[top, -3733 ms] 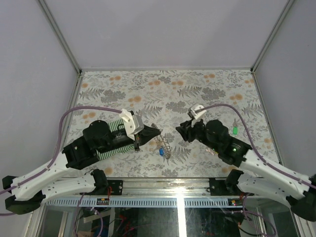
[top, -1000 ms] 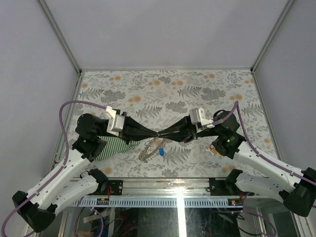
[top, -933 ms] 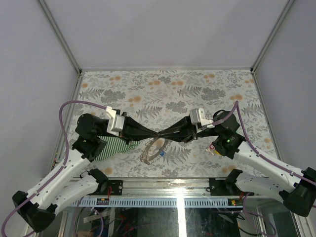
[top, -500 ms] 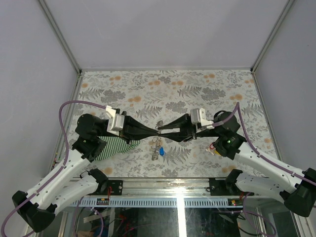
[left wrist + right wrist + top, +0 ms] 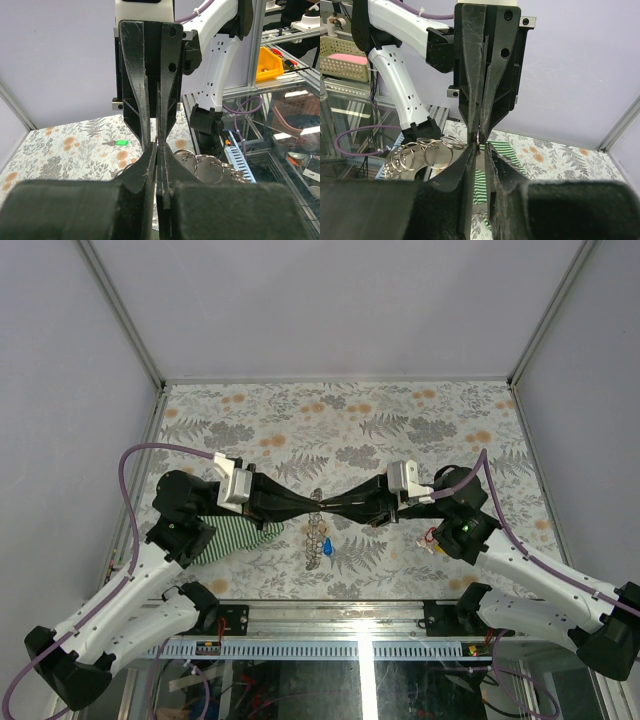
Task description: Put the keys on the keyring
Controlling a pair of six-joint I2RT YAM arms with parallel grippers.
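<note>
Threading is judged to be the step in hand. The keyring (image 5: 318, 527) is held up over the middle of the table (image 5: 400, 420), pinched where the two grippers meet tip to tip. The left gripper (image 5: 311, 502) is seen pressed fully shut on the ring's wire. The right gripper (image 5: 331, 506) is set narrow, and in its own wrist view a sliver of that wire is seen between the tips, so a pinch is judged there too. From the meeting point the rest of the ring sticks out roughly level toward the front edge of the table, and a blue key (image 5: 327, 549) is seen lying apart on the table below. A green key (image 5: 121, 143) is seen lying apart on the table, and a green striped cloth (image 5: 236, 532) lies under the left arm. For the next move, it is judged that the wire must be held steady on one side, so that the other gripper can be freed to fetch a loose key.
</note>
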